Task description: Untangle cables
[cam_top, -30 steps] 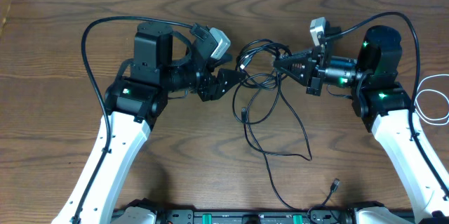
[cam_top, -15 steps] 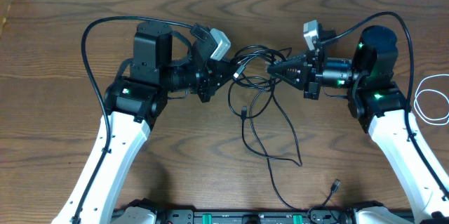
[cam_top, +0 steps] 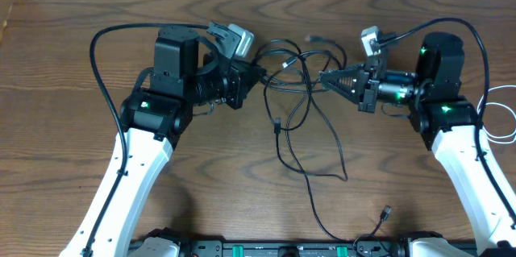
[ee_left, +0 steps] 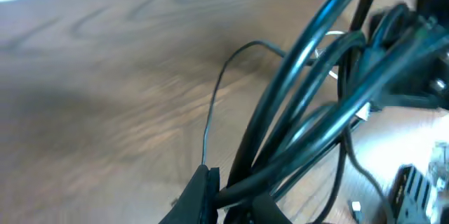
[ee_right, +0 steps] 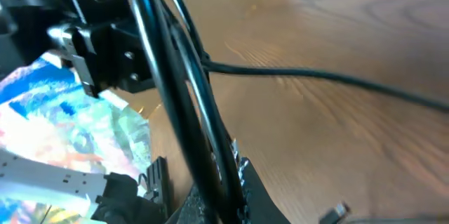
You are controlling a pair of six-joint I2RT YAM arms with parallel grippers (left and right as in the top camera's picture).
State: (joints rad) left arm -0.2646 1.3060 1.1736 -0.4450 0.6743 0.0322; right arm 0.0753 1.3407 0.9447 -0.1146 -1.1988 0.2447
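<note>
The long black cable (cam_top: 290, 80) is bunched in a tangle between my two grippers, with loops trailing down the table to a plug end (cam_top: 385, 210). My left gripper (cam_top: 256, 74) is at the tangle's left side. In the left wrist view it (ee_left: 231, 197) is shut on black strands (ee_left: 295, 76). My right gripper (cam_top: 326, 78) points left at the tangle's right side. In the right wrist view it (ee_right: 221, 196) is shut on black strands (ee_right: 168, 76). The white cable (cam_top: 496, 134) lies coiled at the table's right edge, behind my right arm.
A second small plug (cam_top: 276, 126) hangs from the tangle at mid-table. A loose black loop (cam_top: 322, 175) lies on the wood below it. The thick cables fixed to each arm arc over the back of the table (cam_top: 81, 15).
My left gripper has gone from open to shut on the black strands and drawn back to the left. My right gripper has shifted right, so the tangle is spread wider between them.
</note>
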